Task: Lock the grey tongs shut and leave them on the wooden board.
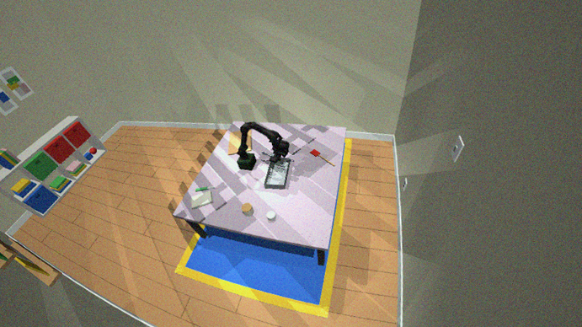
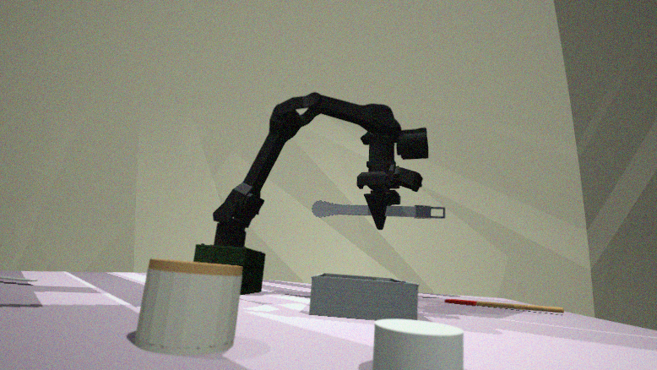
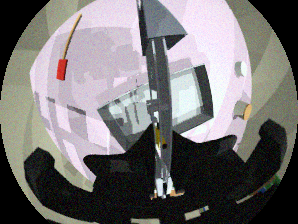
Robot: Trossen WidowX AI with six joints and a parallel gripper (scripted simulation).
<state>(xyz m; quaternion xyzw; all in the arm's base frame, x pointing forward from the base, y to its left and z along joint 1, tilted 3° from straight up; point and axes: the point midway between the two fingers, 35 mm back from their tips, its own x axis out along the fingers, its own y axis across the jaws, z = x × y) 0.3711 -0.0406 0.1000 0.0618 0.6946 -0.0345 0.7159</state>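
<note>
My gripper (image 2: 379, 221) (image 3: 155, 126) is shut on the grey tongs (image 2: 342, 209) (image 3: 162, 82) around the middle of their arms. The tongs hang level in the air, well above the roasting tin (image 1: 275, 186) (image 2: 363, 298) (image 3: 204, 92). Their arms lie close together. The scalloped tips point towards the arm's base, and the hinge end with its square ring points away from it. Whether the lock has caught does not show. The wooden board (image 1: 235, 142) lies behind the arm's base, partly hidden by the arm.
A red-headed spatula (image 1: 315, 152) (image 2: 459, 302) (image 3: 61, 69) lies beyond the tin. A jar with a wooden lid (image 1: 247, 208) (image 2: 188, 307) and a white cylinder (image 1: 270, 216) (image 2: 417, 349) stand near the front edge. A pale cloth (image 1: 201, 199) lies at the left.
</note>
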